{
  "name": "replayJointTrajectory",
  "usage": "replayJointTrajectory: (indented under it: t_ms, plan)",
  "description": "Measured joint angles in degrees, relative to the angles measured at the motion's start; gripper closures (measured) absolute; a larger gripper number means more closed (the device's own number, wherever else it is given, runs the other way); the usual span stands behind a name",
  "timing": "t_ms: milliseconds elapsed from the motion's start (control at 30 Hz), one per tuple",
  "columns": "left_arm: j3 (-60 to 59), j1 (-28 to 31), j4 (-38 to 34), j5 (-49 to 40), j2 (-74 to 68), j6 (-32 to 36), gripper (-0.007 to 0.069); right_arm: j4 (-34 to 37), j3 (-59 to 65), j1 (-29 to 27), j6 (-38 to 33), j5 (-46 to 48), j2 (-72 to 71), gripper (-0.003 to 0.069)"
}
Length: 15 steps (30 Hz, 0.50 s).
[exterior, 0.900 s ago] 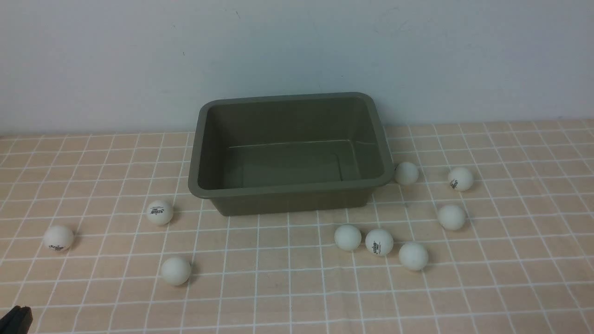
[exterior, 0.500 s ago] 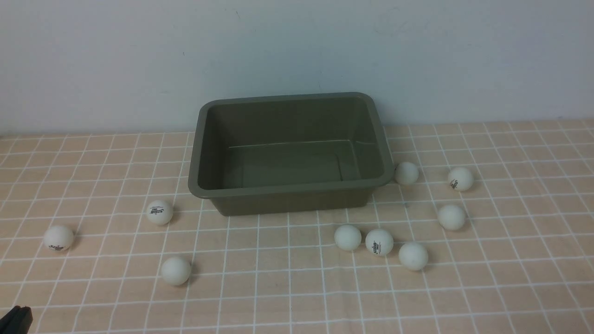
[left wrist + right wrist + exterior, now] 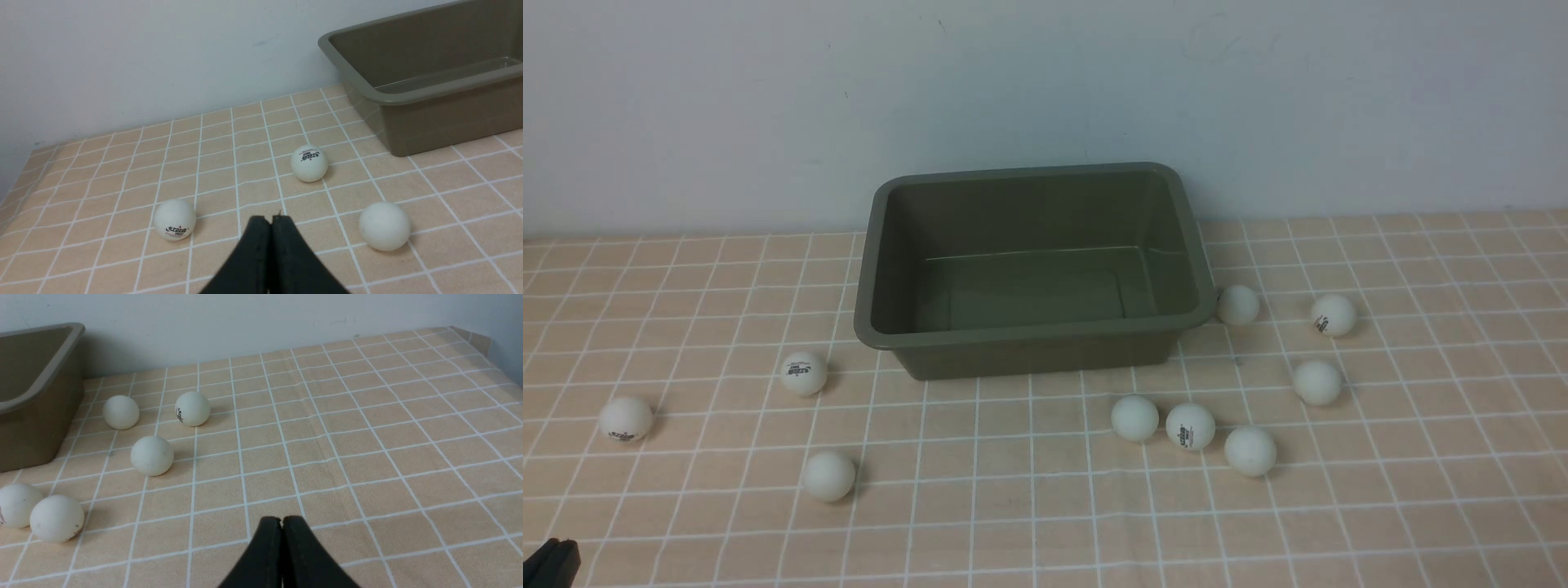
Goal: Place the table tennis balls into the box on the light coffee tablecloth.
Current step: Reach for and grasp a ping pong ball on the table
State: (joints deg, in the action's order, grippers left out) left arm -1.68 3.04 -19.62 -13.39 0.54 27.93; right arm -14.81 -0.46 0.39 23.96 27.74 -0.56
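Three balls [image 3: 309, 163] beyond left claw [image 3: 271, 219], all apart

left gripper [image 3: 271, 220]: had two matte black fingers [image 3: 253, 257], smooth and wedge-shaped, narrow at the rounded tips, broadening toward the wrist | right gripper [image 3: 282, 520]: looked the same, matte black, smooth tapered fingers [image 3: 304, 555] with rounded tips | seam: a thin line ran between each pair

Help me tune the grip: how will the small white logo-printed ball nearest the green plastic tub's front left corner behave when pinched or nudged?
That small white printed ball is a smooth sphere on flat peach checked cloth, so a nudge probably rolls it away. Its round surface may slip from misaligned jaws.
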Motion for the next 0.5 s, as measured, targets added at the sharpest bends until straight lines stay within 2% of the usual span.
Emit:
replayJointTrajectory:
  t_ms: [267, 500]
  plan:
    - [0.0, 0.0, 0.0, 0.0, 0.0, 0.0, 0.0693, -0.2, 0.0, 0.0, 0.0, 0.0, 0.0, 0.0673]
    - [0.0, 0.0, 0.0, 0.0, 0.0, 0.0, 0.0693, -3.4, 0.0, 0.0, 0.0, 0.0, 0.0, 0.0673]
